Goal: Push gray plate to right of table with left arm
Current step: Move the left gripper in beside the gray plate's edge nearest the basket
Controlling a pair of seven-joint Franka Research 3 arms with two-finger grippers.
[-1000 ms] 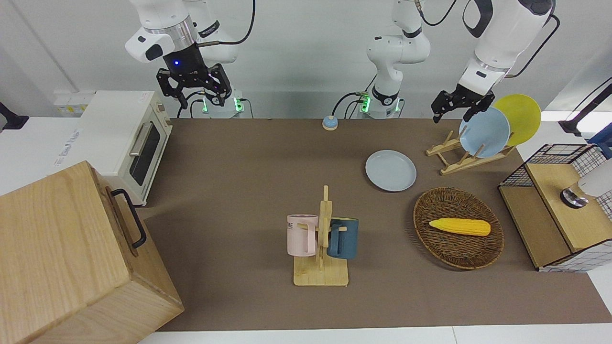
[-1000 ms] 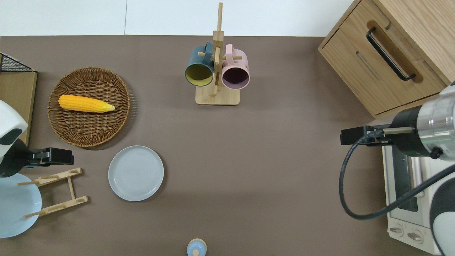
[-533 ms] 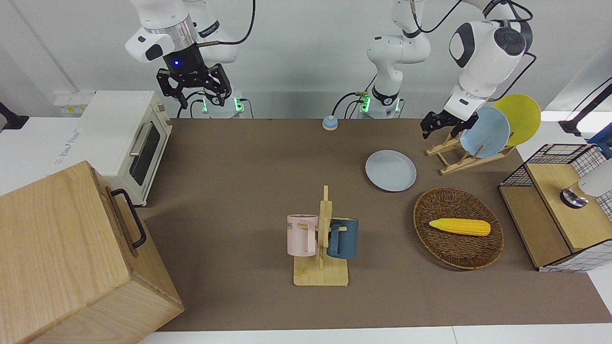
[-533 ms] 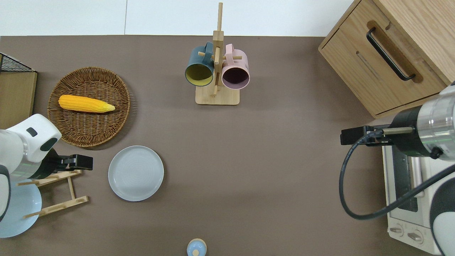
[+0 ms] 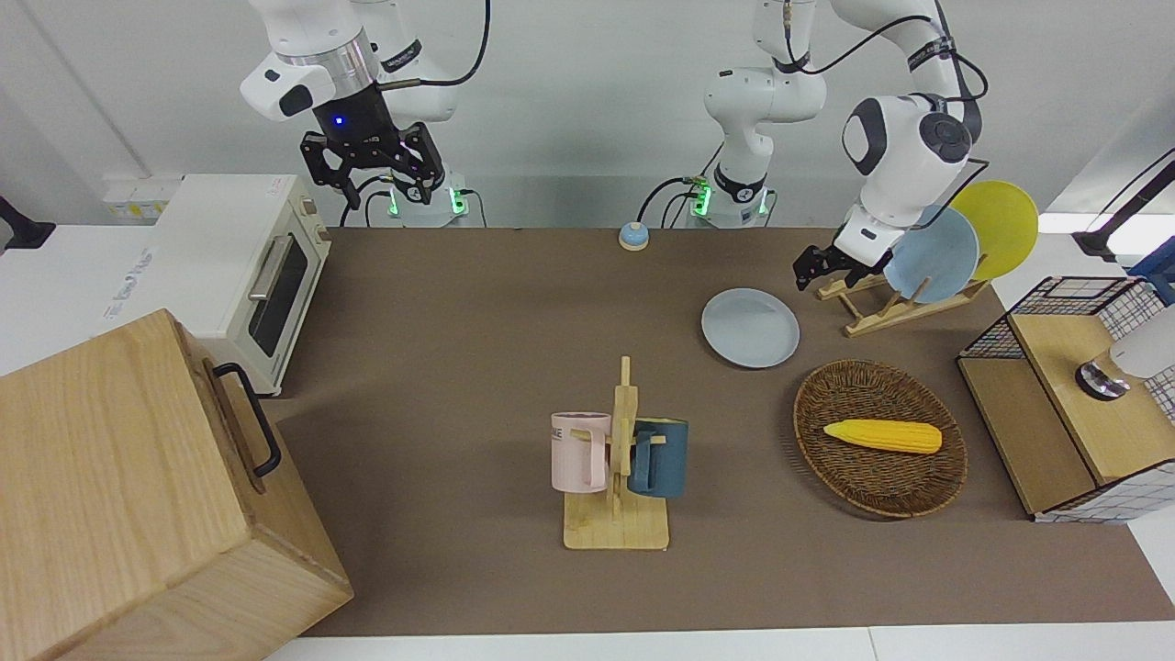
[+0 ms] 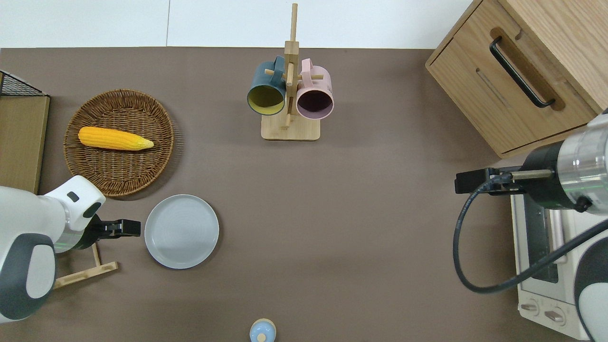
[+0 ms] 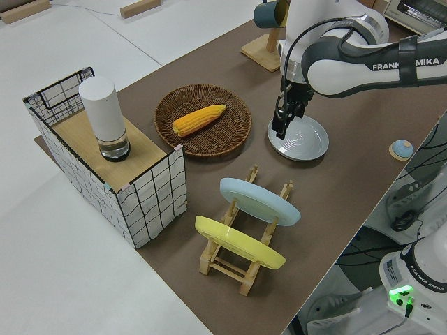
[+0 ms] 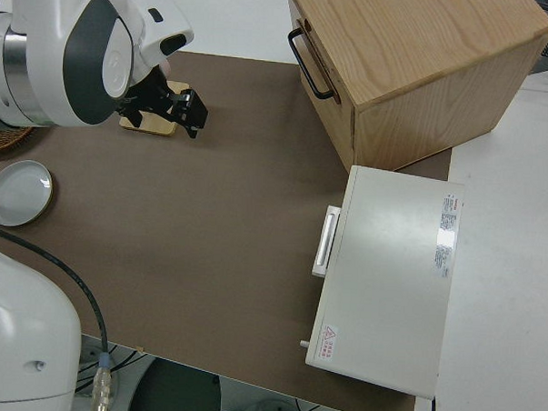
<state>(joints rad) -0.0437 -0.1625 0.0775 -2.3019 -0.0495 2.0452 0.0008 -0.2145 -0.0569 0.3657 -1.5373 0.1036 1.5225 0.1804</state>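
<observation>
The gray plate (image 5: 750, 328) (image 6: 181, 231) (image 7: 299, 138) lies flat on the brown table (image 5: 477, 367), near the wicker basket and the plate rack. My left gripper (image 5: 812, 273) (image 6: 130, 228) (image 7: 279, 127) hangs well above the table, pointing down, not yet lowered beside the plate's rim on the side toward the left arm's end of the table. The overhead view shows a narrow gap between its tip and the rim; it is not touching the plate. My right arm is parked, and its gripper (image 5: 372, 182) stands open with nothing in it.
A wooden plate rack (image 5: 895, 308) holds a sky-blue plate (image 5: 936, 255) and a yellow plate (image 5: 1002, 223). A wicker basket (image 5: 858, 482) holds a corn cob (image 5: 883, 435). There are also a mug rack (image 5: 617, 514), a small bell (image 5: 633, 236), a toaster oven (image 5: 234, 266), a wooden cabinet (image 5: 138, 496) and a wire shelf (image 5: 1069, 404).
My left arm has swung down from over the plate rack toward the gray plate, but its gripper is still well higher than the rim. The plate and my right arm have not moved.
</observation>
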